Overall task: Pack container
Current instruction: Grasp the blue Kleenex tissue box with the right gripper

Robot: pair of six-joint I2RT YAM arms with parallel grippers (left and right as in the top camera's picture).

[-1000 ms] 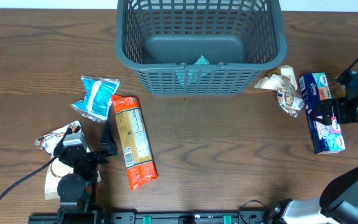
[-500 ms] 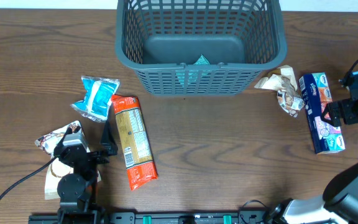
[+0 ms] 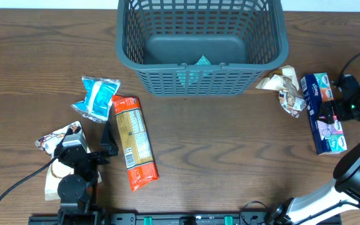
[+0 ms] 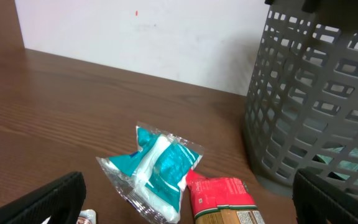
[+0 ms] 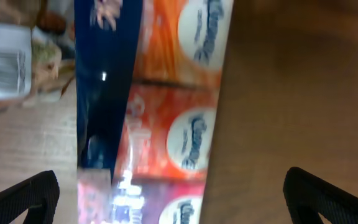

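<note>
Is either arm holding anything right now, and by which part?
Nothing is held. The left gripper and right gripper are both open, the right over the blue box.

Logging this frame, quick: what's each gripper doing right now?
Left gripper: open, holding nothing.
Right gripper: open, over the box, holding nothing.

You have five loose items on the wooden table (image 3: 230, 156). Reference item: the long orange packet (image 3: 134, 142), lying flat and lengthwise, left of centre. A clear teal pouch (image 3: 97, 97) lies against its far left corner. A brown-and-white packet (image 3: 58, 134) lies near its left side, partly hidden. Well to its right you have a crumpled beige wrapper (image 3: 285, 87) and, just beyond that, a blue box (image 3: 322, 115).
</note>
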